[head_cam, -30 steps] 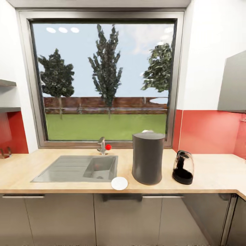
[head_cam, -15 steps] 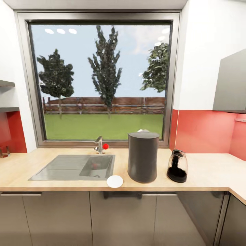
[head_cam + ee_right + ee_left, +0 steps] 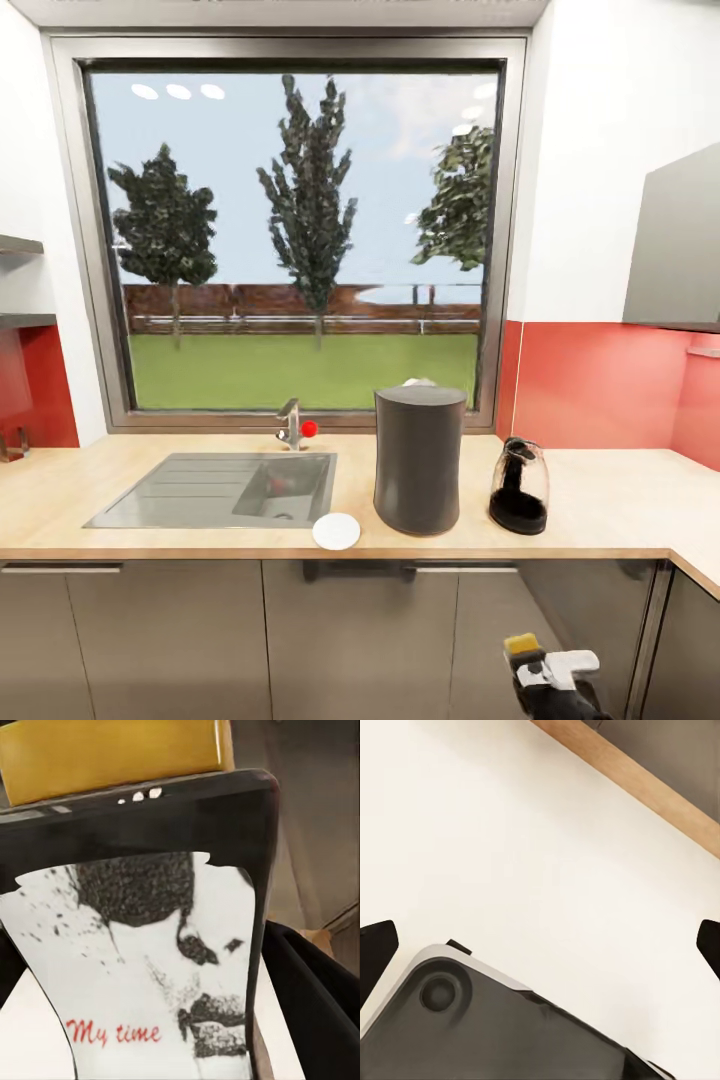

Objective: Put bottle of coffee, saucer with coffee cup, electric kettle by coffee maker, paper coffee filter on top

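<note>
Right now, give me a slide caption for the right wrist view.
Right gripper holds the bottle of coffee, yellow lid up.

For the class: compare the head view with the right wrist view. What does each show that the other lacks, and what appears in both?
Head view alone: the light wood-grain countertop, tall dark grey cylindrical coffee maker, clear glass kettle, flat white saucer and steel sink.

Right wrist view alone: the jar's white label with red "My time" lettering.

Both: the dark glass coffee jar with yellow-orange lid, held low in the right gripper, below the counter.
</note>
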